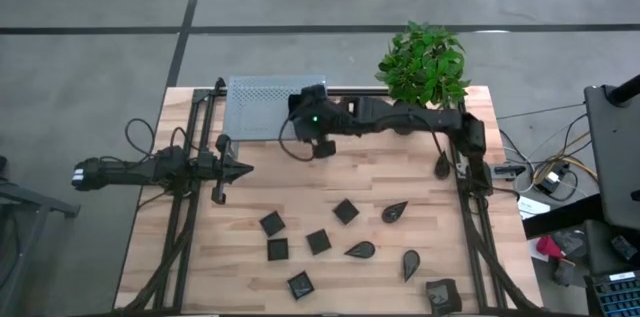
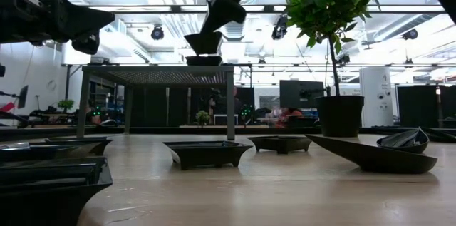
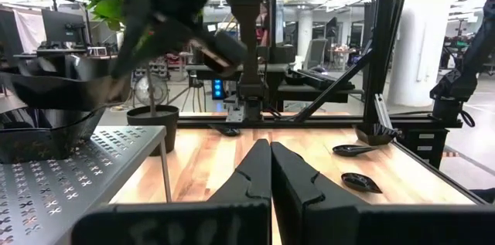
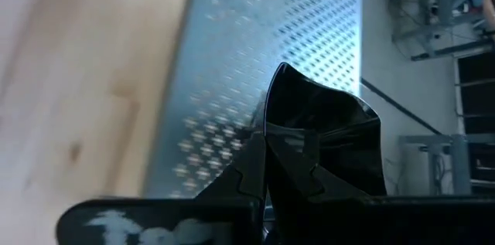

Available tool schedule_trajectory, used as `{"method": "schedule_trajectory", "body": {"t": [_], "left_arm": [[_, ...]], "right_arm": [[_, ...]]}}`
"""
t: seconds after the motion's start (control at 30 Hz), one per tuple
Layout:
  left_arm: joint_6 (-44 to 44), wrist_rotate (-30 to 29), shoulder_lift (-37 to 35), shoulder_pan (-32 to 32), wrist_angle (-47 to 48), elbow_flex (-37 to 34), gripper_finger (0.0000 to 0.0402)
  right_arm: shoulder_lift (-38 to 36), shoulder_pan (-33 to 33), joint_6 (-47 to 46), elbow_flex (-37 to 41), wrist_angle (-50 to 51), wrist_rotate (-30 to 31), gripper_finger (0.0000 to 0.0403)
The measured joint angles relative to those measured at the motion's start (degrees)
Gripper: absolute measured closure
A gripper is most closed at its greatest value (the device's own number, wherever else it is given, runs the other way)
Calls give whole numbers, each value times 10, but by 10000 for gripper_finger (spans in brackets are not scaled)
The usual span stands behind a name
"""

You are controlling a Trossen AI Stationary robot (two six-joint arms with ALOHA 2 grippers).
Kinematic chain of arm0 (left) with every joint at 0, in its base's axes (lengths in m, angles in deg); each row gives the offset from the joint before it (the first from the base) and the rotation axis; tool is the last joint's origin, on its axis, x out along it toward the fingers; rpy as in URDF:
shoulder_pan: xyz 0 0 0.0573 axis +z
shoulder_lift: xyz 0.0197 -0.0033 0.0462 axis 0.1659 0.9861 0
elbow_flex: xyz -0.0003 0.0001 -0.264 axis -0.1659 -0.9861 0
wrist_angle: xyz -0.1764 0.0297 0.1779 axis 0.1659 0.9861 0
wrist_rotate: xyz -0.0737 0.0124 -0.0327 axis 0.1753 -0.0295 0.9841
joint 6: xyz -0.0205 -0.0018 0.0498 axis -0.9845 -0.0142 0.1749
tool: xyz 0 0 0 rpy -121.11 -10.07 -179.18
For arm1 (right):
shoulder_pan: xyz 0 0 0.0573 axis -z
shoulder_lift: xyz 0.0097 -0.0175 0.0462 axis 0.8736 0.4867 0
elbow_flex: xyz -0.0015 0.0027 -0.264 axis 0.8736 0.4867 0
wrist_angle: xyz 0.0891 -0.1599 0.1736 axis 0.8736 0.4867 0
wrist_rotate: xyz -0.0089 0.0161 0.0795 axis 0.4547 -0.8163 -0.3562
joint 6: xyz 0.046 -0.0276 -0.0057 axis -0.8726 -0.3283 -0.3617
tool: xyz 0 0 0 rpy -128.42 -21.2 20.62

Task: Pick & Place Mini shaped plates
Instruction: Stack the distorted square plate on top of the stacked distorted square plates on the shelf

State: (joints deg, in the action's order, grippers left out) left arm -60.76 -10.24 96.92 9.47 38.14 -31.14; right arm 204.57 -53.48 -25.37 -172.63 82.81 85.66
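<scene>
While the right gripper (image 4: 267, 160) grips a square mini plate (image 4: 325, 133) above the perforated metal shelf (image 1: 262, 109), the left gripper (image 1: 243, 168) waits clenched, empty, at the table's (image 1: 330, 287) left side.

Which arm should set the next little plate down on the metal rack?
Right. The right hand is shut on a plate over the perforated rack; the left hand waits shut, empty, beside the rack.

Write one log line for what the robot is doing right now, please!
right gripper: shut on mini square plate, above perforated metal shelf | left gripper: shut, empty, waiting at table's left
</scene>
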Motion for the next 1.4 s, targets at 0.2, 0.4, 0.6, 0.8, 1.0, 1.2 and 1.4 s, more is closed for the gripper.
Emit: {"method": "schedule_trajectory", "body": {"t": [0.2, 0.4, 0.6, 0.8, 1.0, 1.2, 1.4], "left_arm": [[0, 0, 0, 0, 0, 0, 401], [0, 0, 0, 0, 0, 0, 401], [0, 0, 0, 0, 0, 0, 401], [0, 0, 0, 0, 0, 0, 401], [0, 0, 0, 0, 0, 0, 401], [0, 0, 0, 0, 0, 0, 401], [0, 0, 0, 0, 0, 0, 401]], "right_arm": [[0, 22, 17, 0, -28, -7, 394], [0, 40, 18, 8, -34, -30, 394], [0, 56, 7, 28, -40, -39, 394], [1, 56, 9, 39, -60, -55, 394], [1, 56, 2, 40, -63, -60, 394], [1, 56, -2, 40, -68, -70, 394], [1, 56, -9, 40, -69, -70, 374]]}}
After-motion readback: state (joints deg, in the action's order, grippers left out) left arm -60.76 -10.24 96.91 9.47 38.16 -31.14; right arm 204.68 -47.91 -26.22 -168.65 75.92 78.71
